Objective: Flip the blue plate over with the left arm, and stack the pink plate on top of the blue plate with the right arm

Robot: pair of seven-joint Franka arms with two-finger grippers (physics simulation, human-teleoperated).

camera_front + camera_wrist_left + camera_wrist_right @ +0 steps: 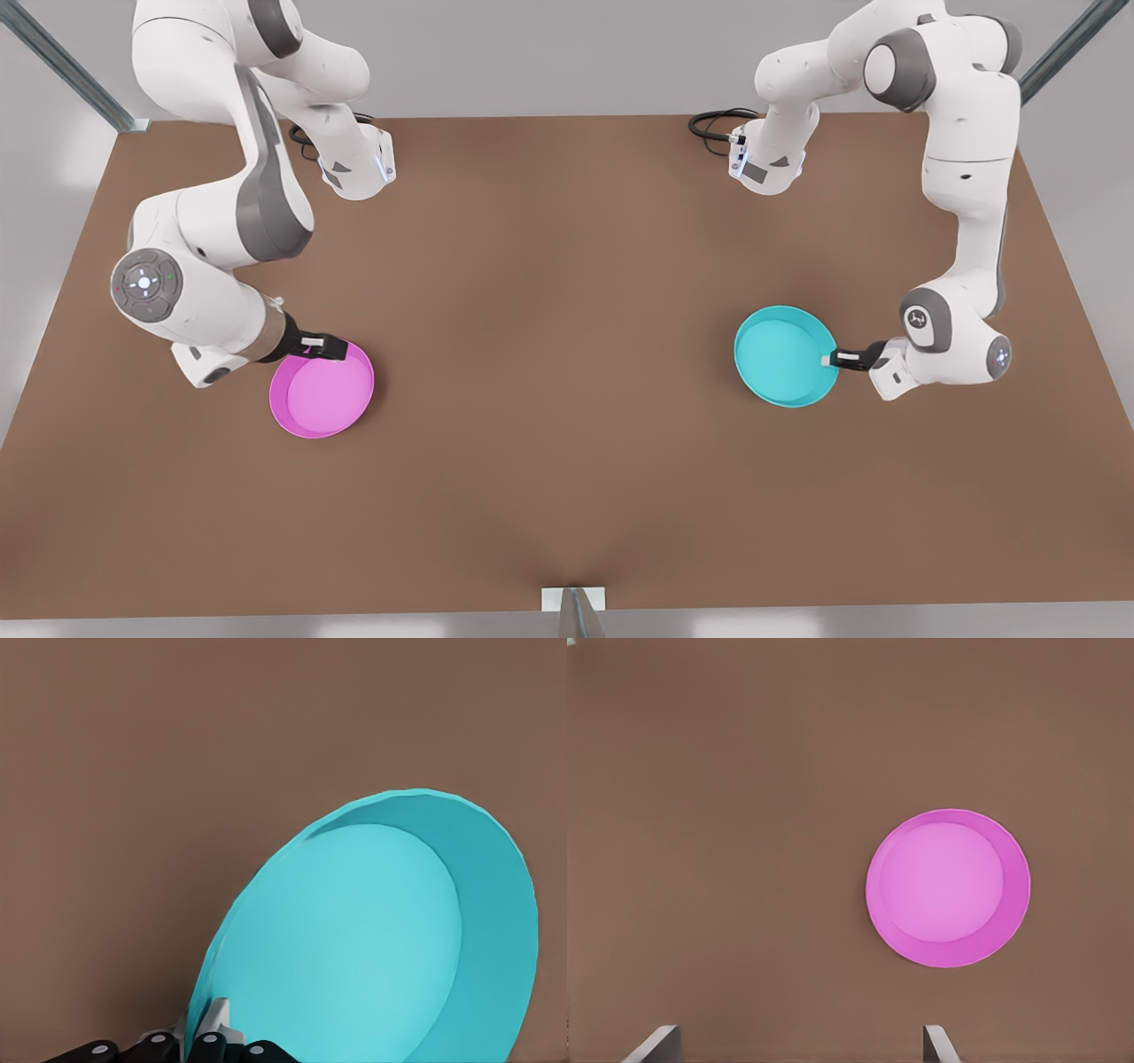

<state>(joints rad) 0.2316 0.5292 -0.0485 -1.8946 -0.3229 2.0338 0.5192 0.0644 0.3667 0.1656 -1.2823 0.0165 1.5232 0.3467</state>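
The blue plate (784,356) is on the front view's right, and its rim is tilted up off the table. My left gripper (833,359) is shut on its rim at the side nearest that arm. The left wrist view shows the blue plate (381,939) slanted, its hollow side facing the camera, with the left gripper (205,1032) pinching the edge. On the front view's left, the pink plate (323,392) lies flat with its hollow side up. My right gripper (326,346) hovers short of its near rim. In the right wrist view the pink plate (948,889) lies well beyond the open right gripper (799,1043).
The brown table (567,266) stretches wide between the two plates. Black cables (713,122) lie at the back near the arm bases. Metal frame posts (71,66) stand at the back corners, and a bracket (574,601) sits at the front edge.
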